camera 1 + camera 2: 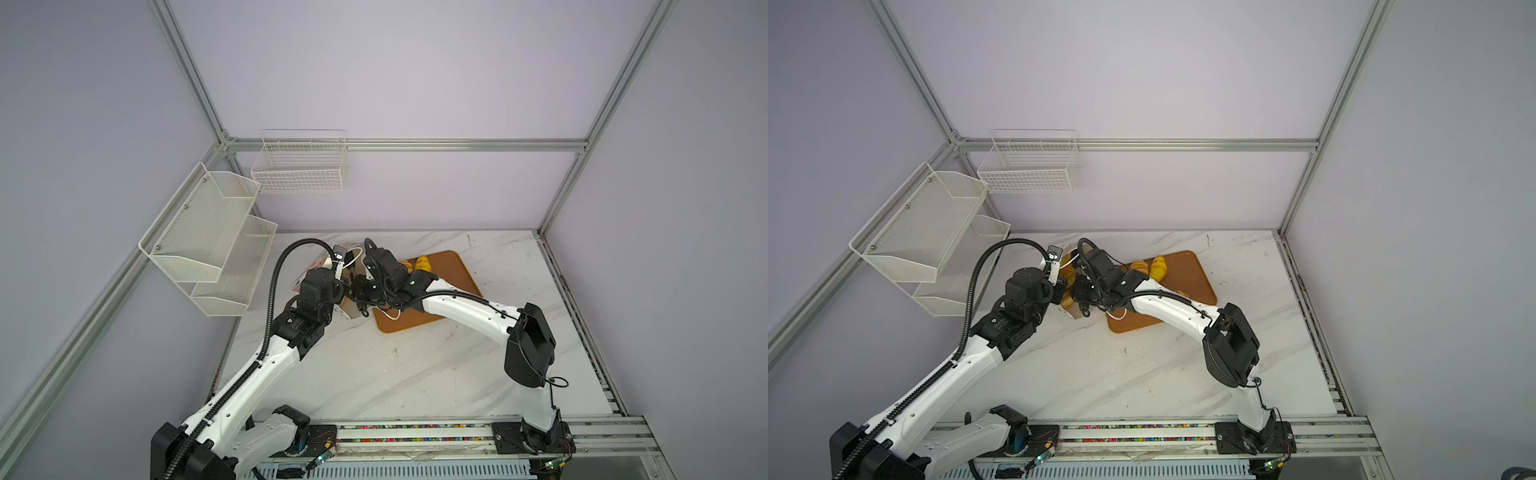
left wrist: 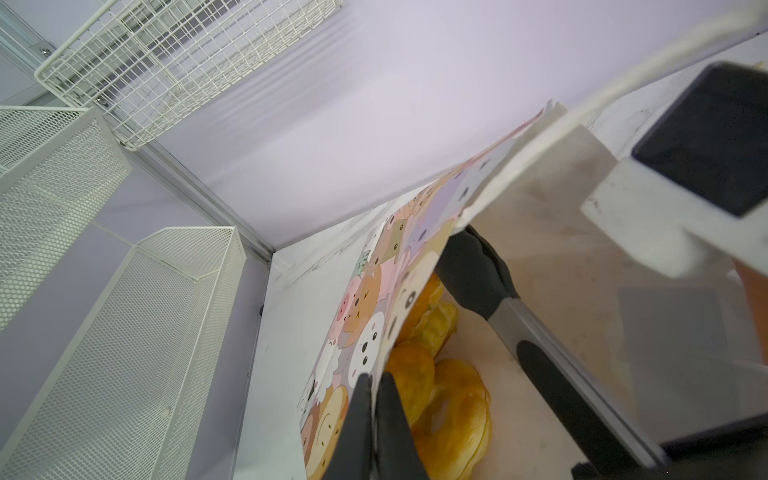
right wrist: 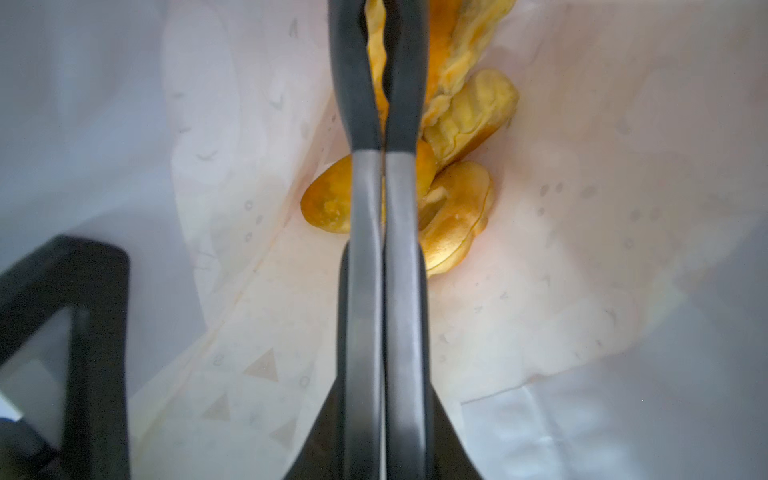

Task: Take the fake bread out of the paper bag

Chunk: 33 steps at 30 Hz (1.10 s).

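The left gripper (image 2: pixel 374 395) pinches the wall of the white paper gift bag with pastel cartoon print (image 2: pixel 365 307), apparently to hold its mouth open. The right gripper (image 3: pixel 384 54) is clamped on a pair of grey-and-black tongs that reach into the bag; toy pastries (image 3: pixel 453 216) lie at its bottom, others (image 1: pixel 1158 266) on the flat orange-brown tray (image 1: pixel 457 270) beside it

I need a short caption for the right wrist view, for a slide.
The right gripper squeezing tongs that reach into the paper bag; fake bread lies deeper in the bag.
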Each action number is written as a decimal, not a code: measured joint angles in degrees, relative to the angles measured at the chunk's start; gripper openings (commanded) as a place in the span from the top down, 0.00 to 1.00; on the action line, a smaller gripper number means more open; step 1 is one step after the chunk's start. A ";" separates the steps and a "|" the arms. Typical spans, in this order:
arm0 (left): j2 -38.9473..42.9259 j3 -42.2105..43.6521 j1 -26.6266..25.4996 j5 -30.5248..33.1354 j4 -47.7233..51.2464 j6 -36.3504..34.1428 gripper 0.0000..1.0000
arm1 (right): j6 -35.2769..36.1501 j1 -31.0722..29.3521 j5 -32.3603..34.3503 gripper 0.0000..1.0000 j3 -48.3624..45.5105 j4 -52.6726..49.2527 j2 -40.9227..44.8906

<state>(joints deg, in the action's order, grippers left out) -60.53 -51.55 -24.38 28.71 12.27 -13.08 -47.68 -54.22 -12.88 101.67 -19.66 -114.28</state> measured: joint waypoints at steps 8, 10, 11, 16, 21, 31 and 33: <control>0.00 0.00 0.00 0.20 0.76 -2.29 1.00 | 3.04 1.60 -1.68 1.00 -0.79 -3.08 0.20; -0.04 0.00 0.00 0.28 0.76 -2.84 1.00 | 3.56 1.68 -1.95 1.00 -1.29 -4.00 0.76; -0.13 0.00 0.00 0.31 0.74 -3.02 1.00 | 3.67 1.68 -2.08 1.00 -1.73 -4.26 1.18; -1.09 0.00 0.00 0.15 0.57 -3.06 1.00 | 3.89 1.66 -3.61 1.00 -2.93 -5.99 2.93; -1.40 0.00 0.00 0.02 0.42 -3.04 1.00 | 3.78 1.66 -5.27 0.87 -2.93 -6.05 2.95; -1.36 0.00 0.00 -0.63 0.50 -2.99 1.00 | 1.66 1.66 -7.54 0.64 -2.14 -5.95 1.68; -1.27 0.00 0.00 -0.90 0.61 -2.97 1.00 | 1.16 1.68 -7.65 0.62 -2.14 -6.01 1.38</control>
<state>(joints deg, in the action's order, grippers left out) -61.80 -51.55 -24.38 27.81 12.88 -16.05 -46.52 -52.53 -20.53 99.53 -25.67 -112.90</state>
